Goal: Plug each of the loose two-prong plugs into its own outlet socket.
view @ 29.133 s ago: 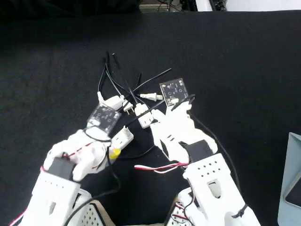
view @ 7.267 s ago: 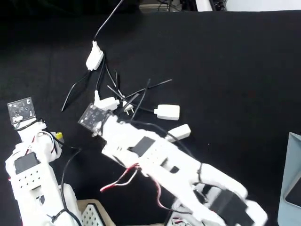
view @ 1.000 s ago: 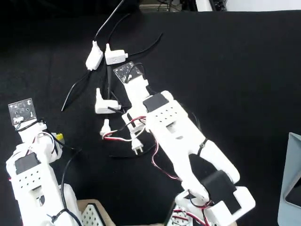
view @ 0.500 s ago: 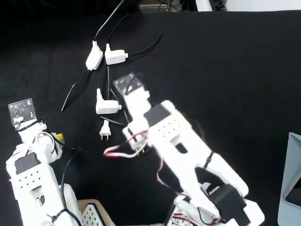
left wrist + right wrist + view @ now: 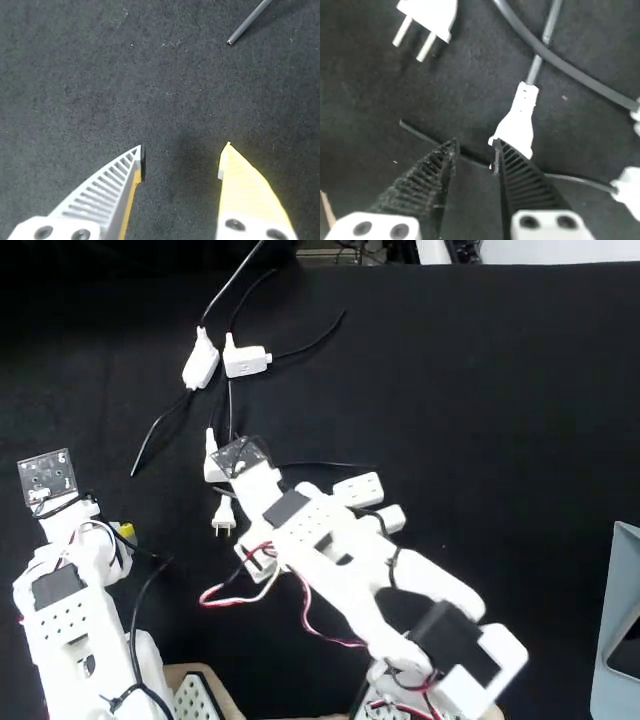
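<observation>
The right tool is moving in low, gaping beside a white plug, needing centring before closing; left tool is idling open.

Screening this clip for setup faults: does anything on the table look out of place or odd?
Mildly untidy: black cords sprawl across the table, crossing each other, and a red-and-white wire loops loose from the right arm, where it might snag. One two-prong plug lies unplugged beside that arm. No damage visible.
</observation>
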{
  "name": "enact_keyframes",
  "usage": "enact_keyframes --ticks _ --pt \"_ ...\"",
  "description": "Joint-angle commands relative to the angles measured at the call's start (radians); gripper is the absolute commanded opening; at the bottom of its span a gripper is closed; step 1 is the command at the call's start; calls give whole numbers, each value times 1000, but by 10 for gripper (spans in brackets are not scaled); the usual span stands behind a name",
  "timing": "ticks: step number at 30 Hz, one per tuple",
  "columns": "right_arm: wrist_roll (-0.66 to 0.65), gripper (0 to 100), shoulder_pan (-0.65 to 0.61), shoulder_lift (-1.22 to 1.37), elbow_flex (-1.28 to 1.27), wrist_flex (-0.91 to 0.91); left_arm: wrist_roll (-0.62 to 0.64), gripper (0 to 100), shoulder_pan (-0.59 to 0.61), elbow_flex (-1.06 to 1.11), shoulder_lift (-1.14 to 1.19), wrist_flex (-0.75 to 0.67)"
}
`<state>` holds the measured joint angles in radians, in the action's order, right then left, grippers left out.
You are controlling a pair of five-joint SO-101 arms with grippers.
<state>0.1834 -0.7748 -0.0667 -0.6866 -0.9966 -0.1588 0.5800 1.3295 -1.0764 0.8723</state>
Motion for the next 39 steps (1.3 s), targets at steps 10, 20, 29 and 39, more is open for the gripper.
enact_keyframes --ticks 10,20,29,39 --pt "2 114 107 30 47 -54 3 249 -1 -2 -15 -17" --pt "-44 114 101 -173 50 -110 3 249 -1 -2 -15 -17" --pt "-61 116 161 -64 56 -83 3 249 -1 -2 -15 -17" --pt "-121 114 239 35 58 -8 3 249 -1 -2 -15 -17"
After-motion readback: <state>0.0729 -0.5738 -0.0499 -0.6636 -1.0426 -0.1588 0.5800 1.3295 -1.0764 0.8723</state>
